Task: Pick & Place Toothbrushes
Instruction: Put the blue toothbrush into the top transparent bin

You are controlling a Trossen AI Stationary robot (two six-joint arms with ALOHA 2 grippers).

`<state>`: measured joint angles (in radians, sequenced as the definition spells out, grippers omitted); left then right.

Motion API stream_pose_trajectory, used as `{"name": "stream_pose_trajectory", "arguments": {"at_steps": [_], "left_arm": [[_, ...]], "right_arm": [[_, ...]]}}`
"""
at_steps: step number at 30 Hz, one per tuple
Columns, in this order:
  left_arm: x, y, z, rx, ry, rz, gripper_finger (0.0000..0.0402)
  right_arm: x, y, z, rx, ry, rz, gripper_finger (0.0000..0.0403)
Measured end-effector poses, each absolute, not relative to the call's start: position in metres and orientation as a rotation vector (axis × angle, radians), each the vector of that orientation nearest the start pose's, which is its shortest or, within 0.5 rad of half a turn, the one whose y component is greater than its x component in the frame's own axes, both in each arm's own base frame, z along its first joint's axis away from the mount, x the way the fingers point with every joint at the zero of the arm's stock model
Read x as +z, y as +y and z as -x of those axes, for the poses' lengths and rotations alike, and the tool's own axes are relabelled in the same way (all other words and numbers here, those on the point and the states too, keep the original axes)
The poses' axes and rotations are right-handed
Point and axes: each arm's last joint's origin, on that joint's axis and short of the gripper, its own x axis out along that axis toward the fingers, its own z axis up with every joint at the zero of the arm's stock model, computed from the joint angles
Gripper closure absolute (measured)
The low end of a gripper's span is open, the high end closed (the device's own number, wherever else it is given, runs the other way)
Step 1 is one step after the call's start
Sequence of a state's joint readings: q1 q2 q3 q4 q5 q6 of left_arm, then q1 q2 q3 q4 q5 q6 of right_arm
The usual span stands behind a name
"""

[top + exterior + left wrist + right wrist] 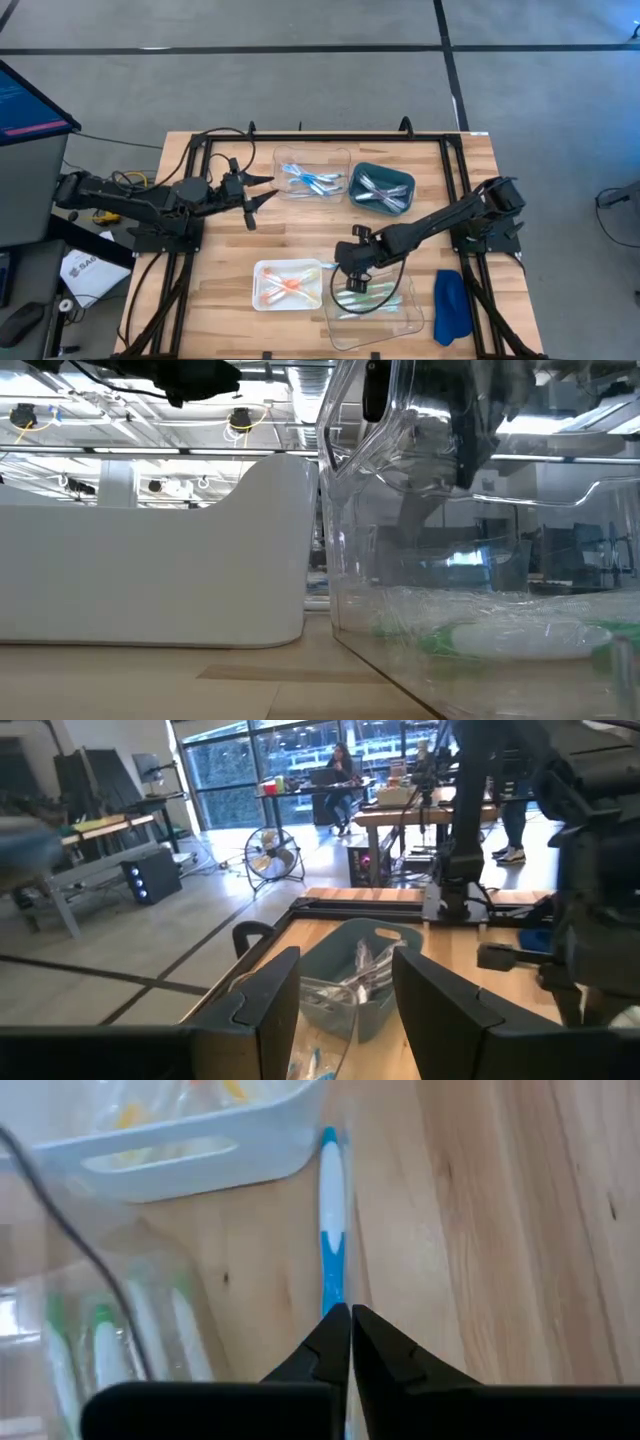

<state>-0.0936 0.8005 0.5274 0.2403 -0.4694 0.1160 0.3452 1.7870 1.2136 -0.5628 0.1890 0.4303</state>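
A blue toothbrush (331,1230) is being pinched by the right end effector (349,1323) over the worktop (480,1230) btwn white tray (190,1135) & clear tray (385,315), left end effector (262,190) spread & idling; next, prob. carrying to its tray.

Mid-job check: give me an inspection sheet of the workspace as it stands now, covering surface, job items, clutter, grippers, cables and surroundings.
Surface: wooden table inside a black frame.
Job's things: blue toothbrush pinched by the right gripper, above the wood beside the white tray, which holds orange ones. Green ones lie in the near clear tray. Blue ones in the far clear tray, grey ones in the teal bin.
Clutter: blue cloth at the table's right edge.
Grippers: right gripper shut on the blue toothbrush between white and clear trays; left gripper open, empty, waiting by the far clear tray.
Cables: black leads along the left arm and the frame.
Surroundings: a seated person, a fan and desks in the room behind.
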Motion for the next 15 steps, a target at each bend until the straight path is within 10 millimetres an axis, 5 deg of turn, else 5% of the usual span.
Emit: {"name": "stream_pose_trajectory", "arguments": {"at_steps": [7,15], "left_arm": [[0.273,0.000,-0.192,0.397,0.096,-0.116,0.0248],[0.267,0.003,-0.202,0.413,0.110,-0.120,0.0248]], "right_arm": [[0.191,0.111,-0.339,-0.123,1.083,-0.147,0.0335],[0.197,0.083,-0.359,-0.152,1.033,-0.707,0.0276]]}}
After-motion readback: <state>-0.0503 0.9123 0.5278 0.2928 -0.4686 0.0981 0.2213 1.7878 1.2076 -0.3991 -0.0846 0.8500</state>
